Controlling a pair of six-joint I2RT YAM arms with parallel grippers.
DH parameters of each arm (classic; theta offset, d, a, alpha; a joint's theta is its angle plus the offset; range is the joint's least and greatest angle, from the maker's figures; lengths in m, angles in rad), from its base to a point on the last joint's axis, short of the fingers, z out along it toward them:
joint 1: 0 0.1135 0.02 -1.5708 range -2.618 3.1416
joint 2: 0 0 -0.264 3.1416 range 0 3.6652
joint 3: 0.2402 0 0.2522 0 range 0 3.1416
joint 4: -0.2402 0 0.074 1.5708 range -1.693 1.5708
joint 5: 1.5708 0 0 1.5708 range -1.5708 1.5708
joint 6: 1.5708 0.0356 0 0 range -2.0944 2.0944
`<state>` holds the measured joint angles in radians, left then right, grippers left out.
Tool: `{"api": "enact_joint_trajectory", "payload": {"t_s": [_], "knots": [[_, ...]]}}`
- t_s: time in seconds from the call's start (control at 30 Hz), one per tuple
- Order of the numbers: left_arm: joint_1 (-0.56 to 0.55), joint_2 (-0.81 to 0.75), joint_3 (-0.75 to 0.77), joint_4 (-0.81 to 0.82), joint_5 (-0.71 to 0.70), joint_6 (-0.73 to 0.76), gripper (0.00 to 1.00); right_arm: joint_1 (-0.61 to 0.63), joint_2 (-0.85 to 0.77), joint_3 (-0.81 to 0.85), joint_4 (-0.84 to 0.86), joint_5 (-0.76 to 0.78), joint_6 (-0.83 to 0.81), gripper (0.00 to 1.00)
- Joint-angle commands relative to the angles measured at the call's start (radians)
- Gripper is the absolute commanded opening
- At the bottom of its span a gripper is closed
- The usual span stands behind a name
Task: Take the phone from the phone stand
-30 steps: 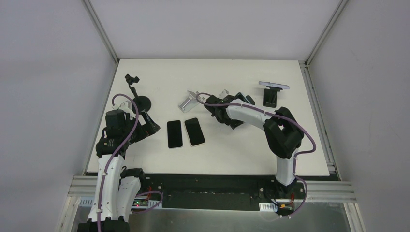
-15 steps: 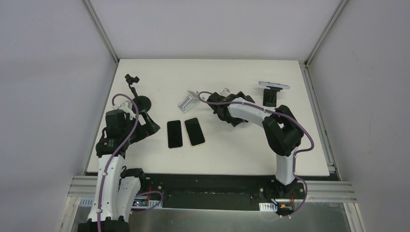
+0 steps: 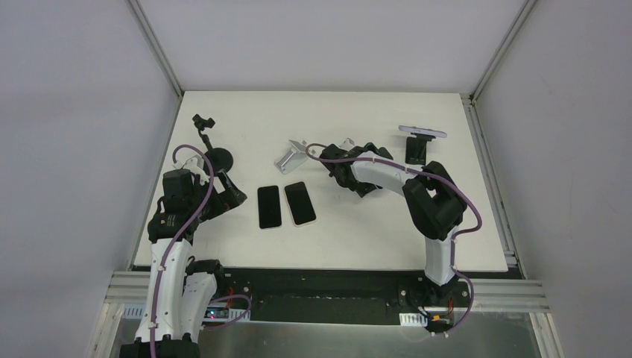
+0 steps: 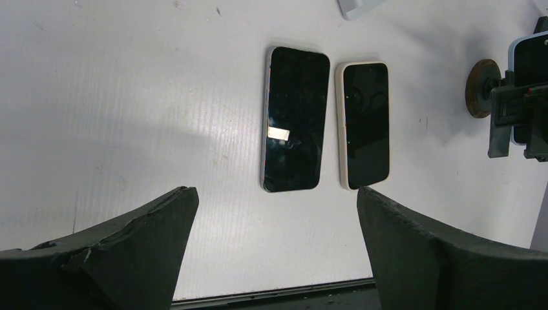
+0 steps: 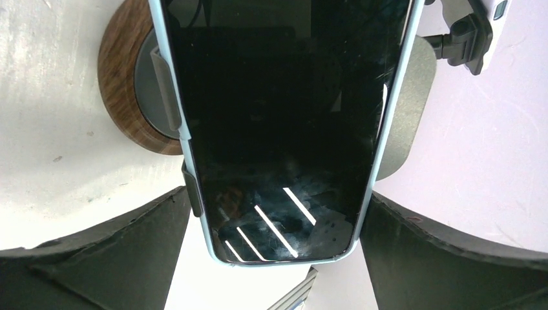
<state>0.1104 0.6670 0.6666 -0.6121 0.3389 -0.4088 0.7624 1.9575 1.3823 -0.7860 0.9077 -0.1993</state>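
Note:
A phone in a light blue case [image 5: 284, 116] stands in a phone stand with a round wooden base [image 5: 119, 97]. My right gripper [image 5: 274, 197] is open, one finger on each side of the phone's lower end, with narrow gaps to its edges. In the top view the right gripper [image 3: 364, 155] covers most of this stand at the table's middle back. The stand with the phone also shows in the left wrist view [image 4: 526, 77]. My left gripper [image 4: 274, 213] is open and empty above the table at the left [image 3: 223, 195].
Two phones lie flat side by side, one dark [image 3: 269, 206] and one in a pale case [image 3: 299, 202]. A silver stand [image 3: 291, 155], an empty black stand [image 3: 212, 149] and a black stand holding a white phone [image 3: 422, 135] are also on the table.
My right gripper has shifted slightly back and right toward the phone in the stand. The left arm and the flat phones have not moved.

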Motion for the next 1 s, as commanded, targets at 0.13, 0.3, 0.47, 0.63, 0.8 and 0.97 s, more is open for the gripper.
{"api": "enact_joint_trajectory", "payload": {"t_s": [0.13, 0.3, 0.47, 0.63, 0.8, 0.97], "knots": [[-0.007, -0.008, 0.022, -0.002, 0.006, -0.007, 1.0, -0.005, -0.04, -0.021, -0.03, 0.006, 0.02, 0.98], [-0.007, -0.006, 0.022, -0.002, 0.005, -0.007, 1.0, -0.003, -0.06, -0.02, -0.036, 0.005, 0.017, 0.96], [-0.006, -0.006, 0.022, -0.002, 0.006, -0.007, 1.0, -0.001, -0.076, -0.019, -0.046, 0.008, 0.016, 0.94], [-0.006, -0.005, 0.021, -0.002, 0.006, -0.007, 1.0, 0.001, -0.087, -0.022, -0.05, 0.011, 0.014, 0.94], [-0.006, -0.005, 0.022, -0.002, 0.006, -0.007, 1.0, 0.0, -0.084, -0.021, -0.05, 0.01, 0.008, 0.91], [-0.006, -0.004, 0.022, -0.002, 0.005, -0.007, 1.0, 0.0, -0.073, -0.019, -0.047, 0.003, 0.003, 0.92]]}}
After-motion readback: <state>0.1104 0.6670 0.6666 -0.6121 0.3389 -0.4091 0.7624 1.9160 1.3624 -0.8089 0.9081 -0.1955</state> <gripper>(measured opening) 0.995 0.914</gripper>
